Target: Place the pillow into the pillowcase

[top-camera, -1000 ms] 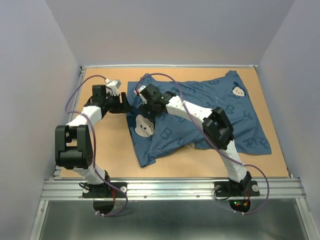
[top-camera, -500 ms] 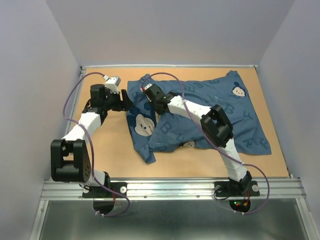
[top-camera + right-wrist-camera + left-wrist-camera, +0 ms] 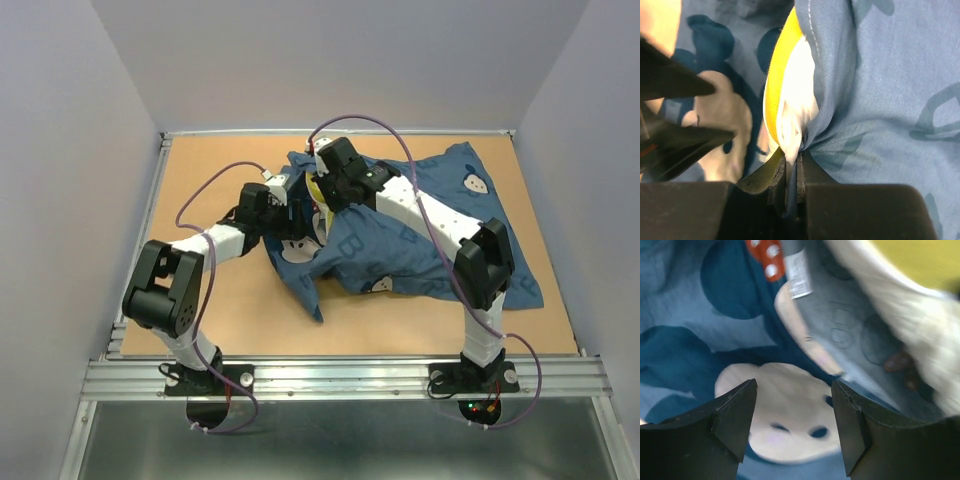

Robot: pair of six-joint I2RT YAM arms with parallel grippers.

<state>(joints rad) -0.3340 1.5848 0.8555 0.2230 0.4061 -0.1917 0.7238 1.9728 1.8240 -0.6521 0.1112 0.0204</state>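
The blue pillowcase (image 3: 420,230) lies rumpled across the right half of the table, its left end bunched up. At that end a sliver of the pillow (image 3: 316,190) with its yellow band shows in the opening. My right gripper (image 3: 322,185) is shut there. In the right wrist view the gripper (image 3: 792,160) pinches blue pillowcase (image 3: 890,75) cloth together with a fold of the white pillow (image 3: 796,105). My left gripper (image 3: 290,195) is open just to its left. Its fingers (image 3: 735,410) hover over a mouse-face print on the pillowcase (image 3: 690,340), and the pillow (image 3: 900,305) is at the upper right.
The wooden tabletop (image 3: 210,300) is bounded by grey walls on three sides and a metal rail (image 3: 340,375) at the near edge. Purple cables loop above both arms. The right arm's elbow (image 3: 485,265) stands over the pillowcase.
My right gripper has shut on the pillowcase opening and moved a little right and farther back. The left arm swung right to the pillowcase's left end. The cloth there bunched up.
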